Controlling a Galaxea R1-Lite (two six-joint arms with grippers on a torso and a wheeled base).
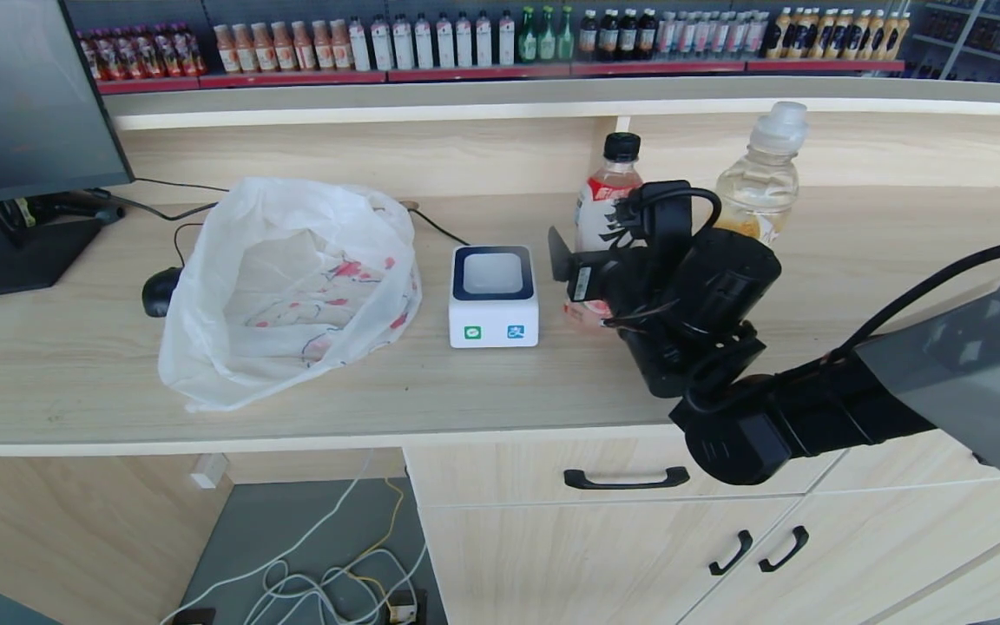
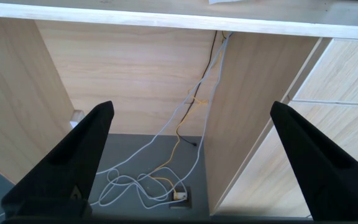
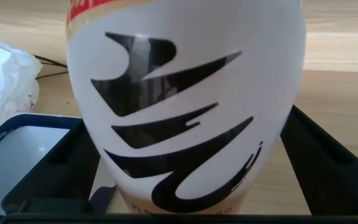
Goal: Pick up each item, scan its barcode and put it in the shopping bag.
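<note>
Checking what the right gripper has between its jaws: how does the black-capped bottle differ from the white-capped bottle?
The black-capped bottle has a white-and-red wrap and is between the right gripper's open jaws; the white-capped bottle is clear, shows pale yellow drink and stands free, farther back. Both stand upright.

The right gripper point(image 1: 591, 271) and its wrist hide the lower half of the white-labelled plastic bottle with a black cap point(image 1: 611, 193). In the right wrist view, the picture's edges cut off its cap and base. The clear plastic bottle of pale yellow drink point(image 1: 760, 184) is hidden at its foot by the arm. The dark flat monitor point(image 1: 14, 95) is cut off at the left edge.
</note>
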